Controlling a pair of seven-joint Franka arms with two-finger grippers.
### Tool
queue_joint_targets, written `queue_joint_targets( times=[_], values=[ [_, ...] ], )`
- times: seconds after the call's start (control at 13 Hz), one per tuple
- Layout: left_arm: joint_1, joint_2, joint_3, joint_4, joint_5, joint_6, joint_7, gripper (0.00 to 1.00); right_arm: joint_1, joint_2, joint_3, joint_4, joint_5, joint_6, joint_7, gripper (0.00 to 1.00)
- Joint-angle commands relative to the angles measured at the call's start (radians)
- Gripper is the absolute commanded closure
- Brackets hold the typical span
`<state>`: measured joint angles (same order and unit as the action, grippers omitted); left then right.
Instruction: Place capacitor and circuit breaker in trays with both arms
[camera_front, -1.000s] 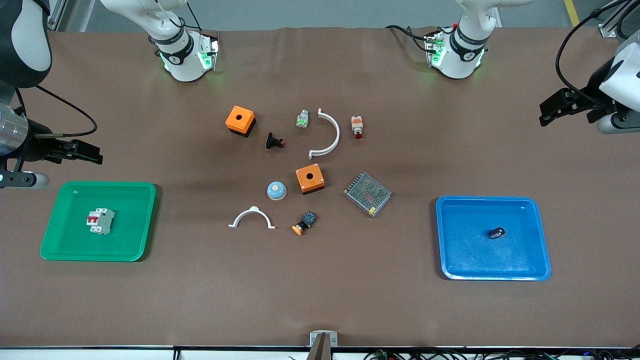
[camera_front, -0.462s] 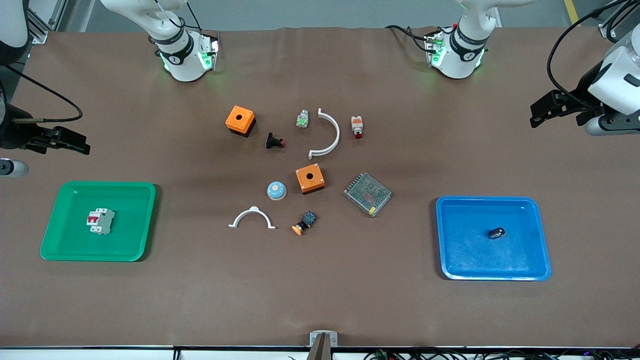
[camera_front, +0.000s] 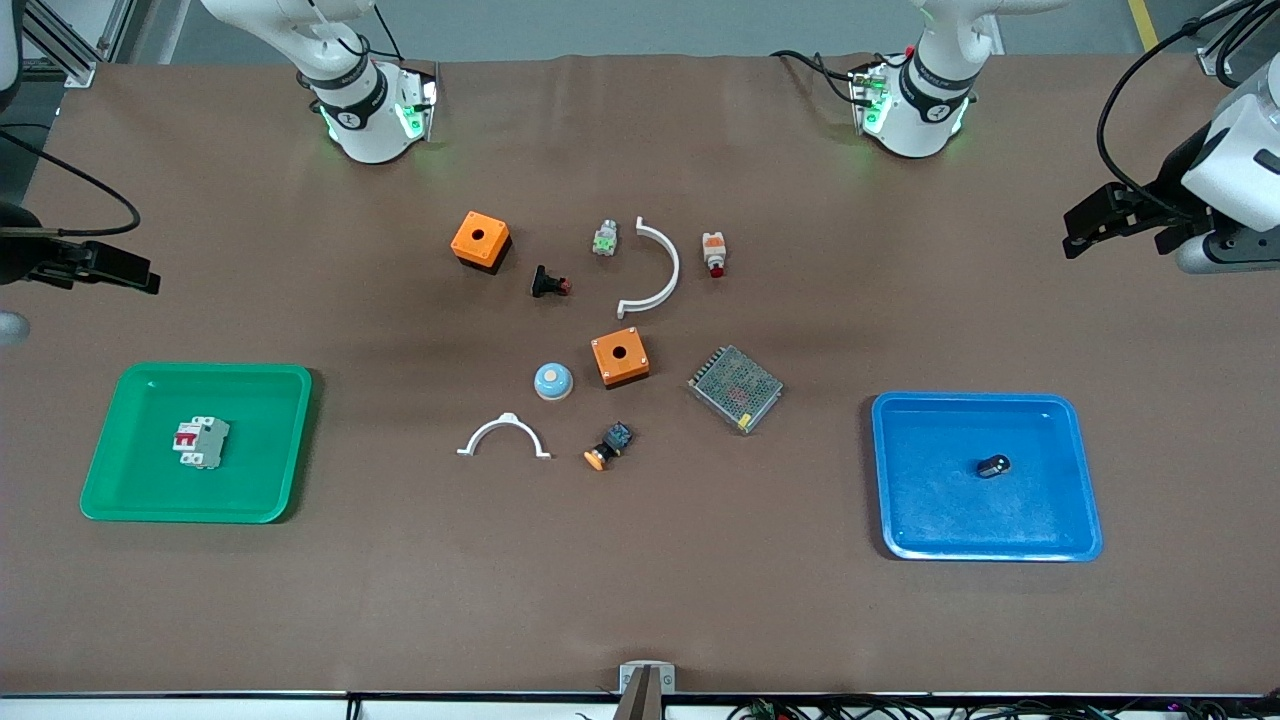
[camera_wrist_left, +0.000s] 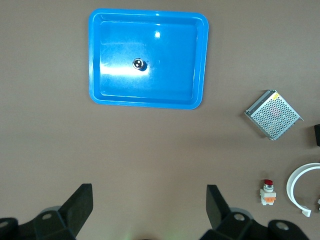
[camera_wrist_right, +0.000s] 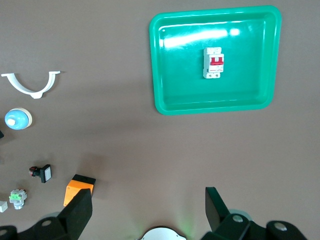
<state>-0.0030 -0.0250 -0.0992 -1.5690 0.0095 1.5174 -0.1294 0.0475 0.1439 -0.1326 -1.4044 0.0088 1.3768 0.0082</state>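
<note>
1. Brown table (camera_front: 700, 600): your circuit breaker (camera_front: 201, 442) lies in the green tray (camera_front: 140, 500), capacitor (camera_front: 993, 466) in the blue tray (camera_front: 900, 530).
2. Left gripper (camera_front: 1078, 231) and right gripper (camera_front: 140, 280) hover with fingers apart over the table ends.
3. Risk: jolting the blue tray could roll the capacitor.

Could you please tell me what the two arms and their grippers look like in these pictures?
Both arms have glossy white shells with black joint rings; green lights glow at their bases, and black cables trail alongside them. The left gripper and the right gripper are matte black. In each wrist view the jaws end in flat, angular black fingers on black mounts with round screw holes.
</note>
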Motion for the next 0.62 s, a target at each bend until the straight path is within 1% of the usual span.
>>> queue_joint_targets(
  times=[0.0,0.08,0.23,0.46,0.54],
  values=[
    [-0.005,-0.003,0.003,0.007,-0.008,0.004,0.020,0.00,-0.012,-0.044,0.005,0.010,0.005,-0.002,0.001,0.00],
    [-0.008,-0.003,0.003,0.009,-0.008,0.003,0.022,0.00,-0.018,-0.044,0.002,0.010,0.005,-0.002,-0.004,0.00],
    [-0.009,-0.003,0.000,0.009,0.000,0.001,0.039,0.00,-0.066,-0.044,0.005,0.005,0.008,0.001,-0.022,0.00],
    [0.006,-0.009,0.007,0.007,0.007,-0.006,0.170,0.00,-0.089,-0.049,0.005,0.002,0.017,-0.007,-0.059,0.00],
    [0.006,-0.006,0.009,0.009,0.009,-0.005,0.181,0.00,-0.086,-0.062,0.010,-0.002,0.019,-0.012,-0.057,0.00]
  ],
)
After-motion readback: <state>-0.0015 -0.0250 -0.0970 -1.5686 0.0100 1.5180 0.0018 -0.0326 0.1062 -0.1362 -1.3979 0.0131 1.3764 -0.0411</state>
